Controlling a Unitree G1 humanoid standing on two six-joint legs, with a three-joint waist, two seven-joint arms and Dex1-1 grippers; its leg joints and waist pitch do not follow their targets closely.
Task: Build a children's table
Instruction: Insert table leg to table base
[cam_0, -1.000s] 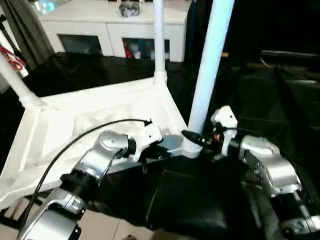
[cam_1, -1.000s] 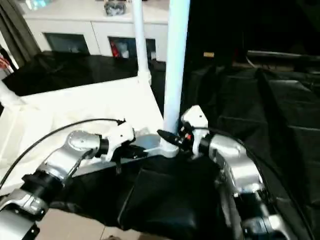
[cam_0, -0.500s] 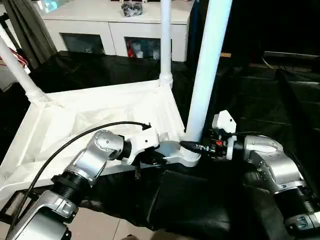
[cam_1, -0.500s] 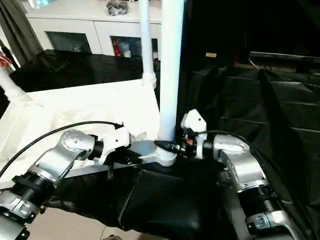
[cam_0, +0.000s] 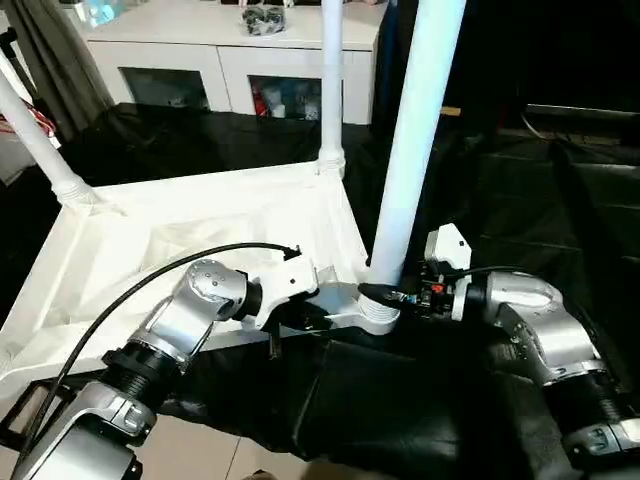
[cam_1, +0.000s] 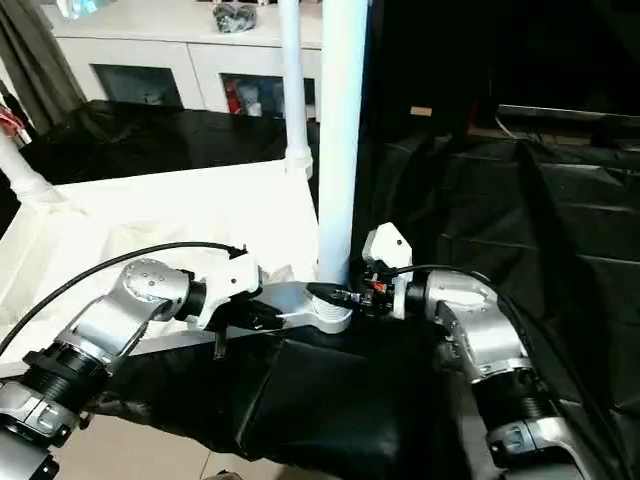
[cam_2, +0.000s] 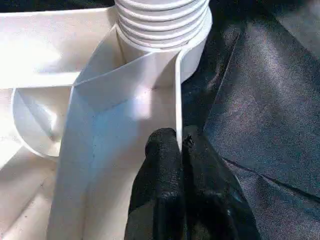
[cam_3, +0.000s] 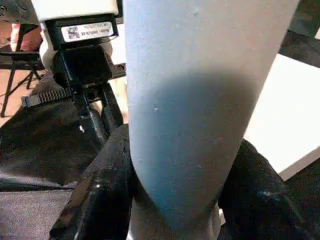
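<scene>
Left gripper (cam_2: 181, 145), two black fingers pinched together on the thin white plastic rim wall (cam_2: 177, 90) of the upturned white rectangular table top (cam_0: 170, 250), just beside the near corner socket. One finger (cam_2: 162, 150) sits inside the rim, the other outside against black cloth (cam_2: 260, 100).

Right gripper (cam_3: 175, 200), jaws about half spread and clasping the near white tubular leg (cam_0: 415, 130) low down, a black finger (cam_3: 100, 195) pressed to each side of the tube. From the head views its fingers reach in level from the right, just above the ribbed collar where that leg enters the round corner socket (cam_0: 378, 312).

Near leg stands upright in the socket, top running out of view. Second white leg (cam_0: 331, 80) stands upright at the far right corner of the top. Third white leg (cam_0: 30, 135) rises tilted from the far left corner.

Table top lies underside up, ribs showing, on the black cloth, which covers the surface around and to the right. Black cable (cam_0: 150, 280) loops over the left silver forearm (cam_0: 185, 320).

White cabinet with glass doors (cam_0: 220, 60) stands behind, well apart from the table.
</scene>
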